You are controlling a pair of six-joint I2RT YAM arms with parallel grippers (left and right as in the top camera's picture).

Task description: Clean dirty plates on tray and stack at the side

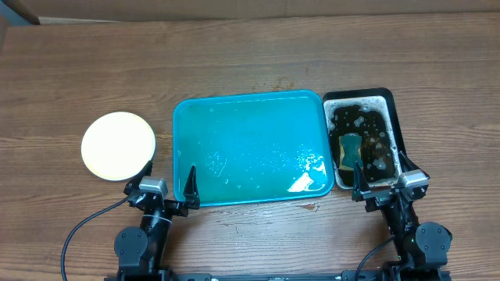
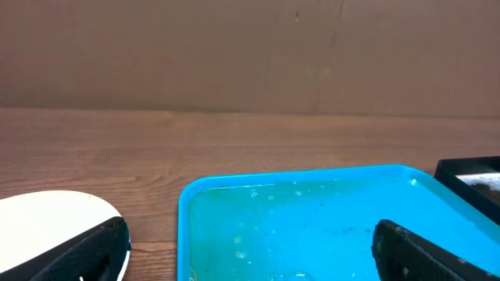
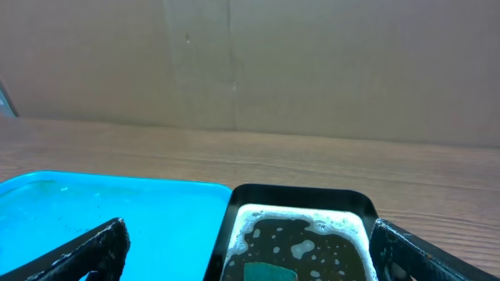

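The turquoise tray (image 1: 248, 148) lies mid-table, wet and holding no plates; it also shows in the left wrist view (image 2: 312, 218) and the right wrist view (image 3: 101, 211). A round pale plate stack (image 1: 118, 144) sits on the table left of the tray, its edge visible in the left wrist view (image 2: 47, 226); how many plates it holds cannot be told. My left gripper (image 1: 168, 186) is open and empty at the tray's near left corner. My right gripper (image 1: 380, 181) is open and empty at the near end of the black tray.
A narrow black tray (image 1: 361, 139) with dark soapy water and a green sponge (image 1: 349, 148) stands right of the turquoise tray. It also shows in the right wrist view (image 3: 301, 234). A cardboard wall backs the table.
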